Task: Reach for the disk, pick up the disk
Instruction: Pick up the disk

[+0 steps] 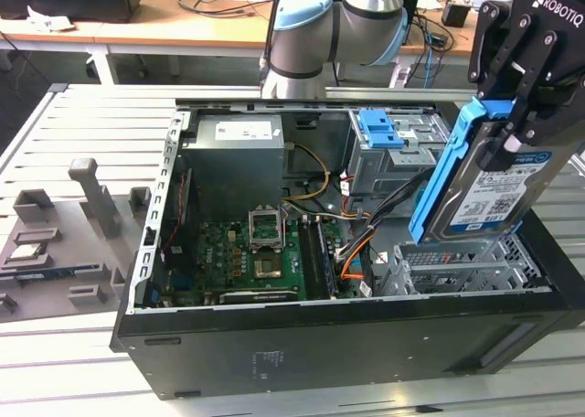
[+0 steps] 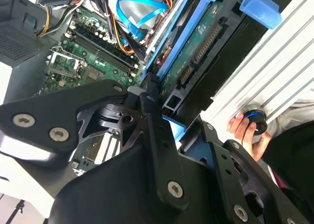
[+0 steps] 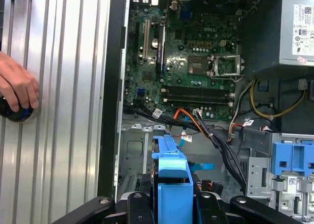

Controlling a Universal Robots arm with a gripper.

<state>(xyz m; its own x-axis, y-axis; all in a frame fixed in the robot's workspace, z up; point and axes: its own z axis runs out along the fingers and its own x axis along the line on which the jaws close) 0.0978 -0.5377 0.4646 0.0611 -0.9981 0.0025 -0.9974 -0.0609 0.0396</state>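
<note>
Gripping the disk (image 1: 494,193) on its 2 flat faces, the jaws of the gripper (image 1: 516,129) are clenched on its upper end, so its long axis hangs steeply down from them with the blue rail (image 1: 445,165) along 1 edge. It hangs clear above the drive cage (image 1: 457,269) of the open computer case (image 1: 320,344). To the left lies the motherboard (image 1: 247,252), then the bench (image 1: 82,133).
</note>
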